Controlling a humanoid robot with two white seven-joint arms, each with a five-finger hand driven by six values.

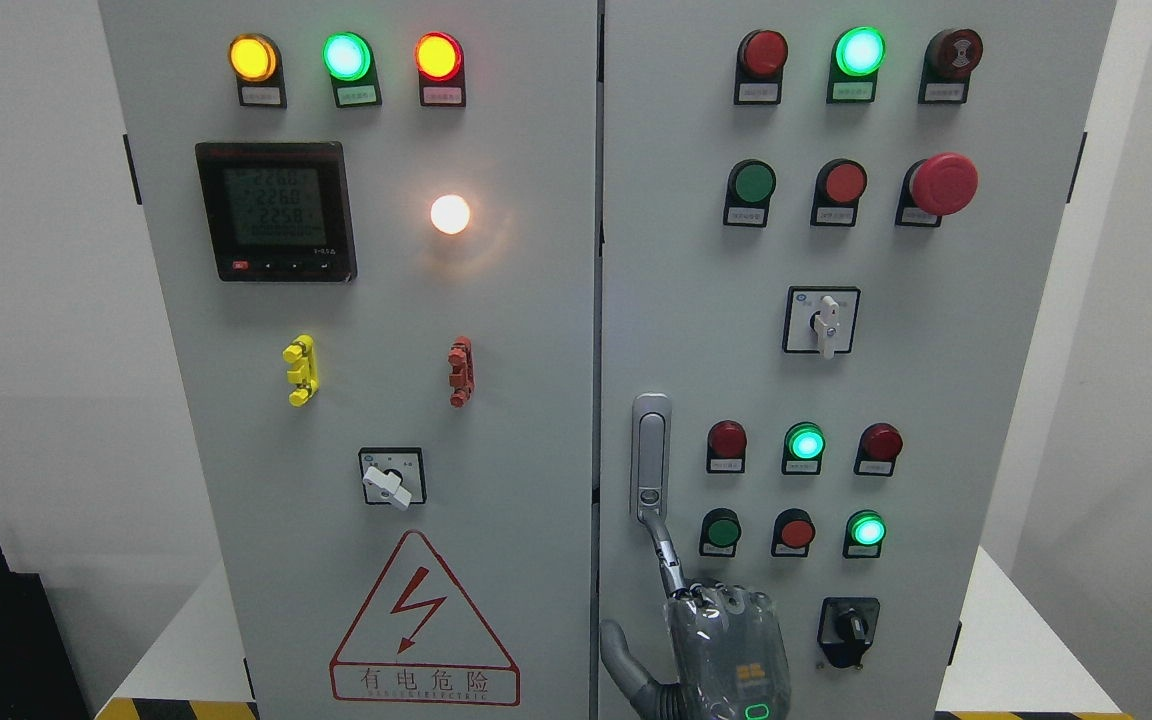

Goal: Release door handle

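I see one hand at bottom centre, in front of the right door; can't tell which side its arm comes in from. One finger is extended up, tip touching or just under the lower end of the door handle. Thumb sticks out left. Other fingers look folded at the knuckles; nothing held as far as I can see.

Handle is upright, at the right door's left edge, mid-height, flush in its housing.

Cabinet is shut, contents not visible.

Left door:
- 3 lit lamps on top (yellow, green, red)
- 1 white lamp
- 1 meter
- 2 clips, yellow and red
- 1 rotary switch
- 1 warning triangle

Right door:
- 3 green lamps lit
- 1 mushroom stop button
- 2 rotary switches
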